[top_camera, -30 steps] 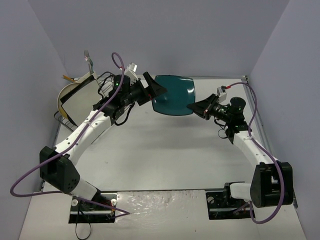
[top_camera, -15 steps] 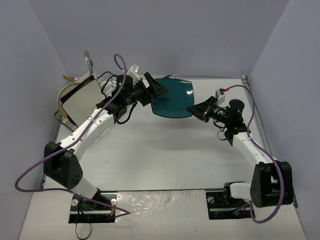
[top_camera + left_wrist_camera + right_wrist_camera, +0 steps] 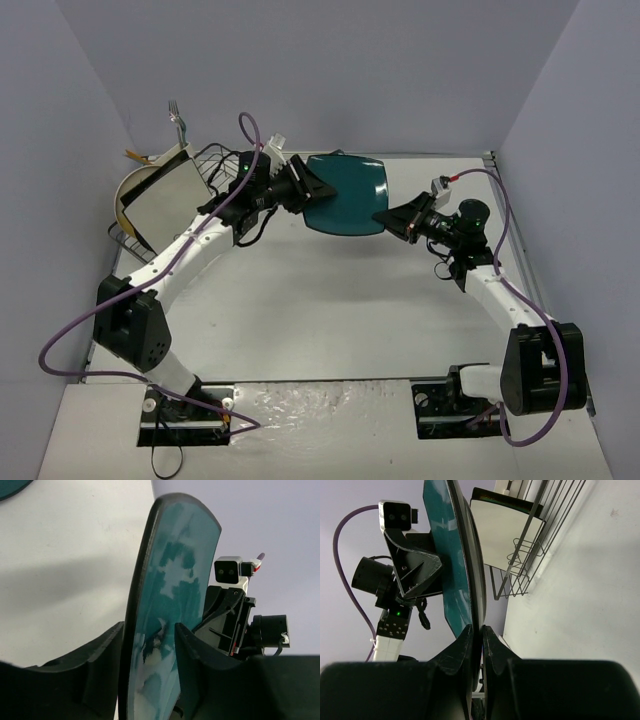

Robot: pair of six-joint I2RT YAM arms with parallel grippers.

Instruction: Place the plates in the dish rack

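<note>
Bright, even light; glare streaks the plate (image 3: 167, 605).

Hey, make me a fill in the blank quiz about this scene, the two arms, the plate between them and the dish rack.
1. The right gripper is shut on a plate coloured ____.
2. The left gripper has its fingers on either side of the same ____.
3. In the dish rack, the square plate is ____.
4. A ____ sticks up at the rack's far corner.
Missing words: teal, plate, white, fork.
</note>
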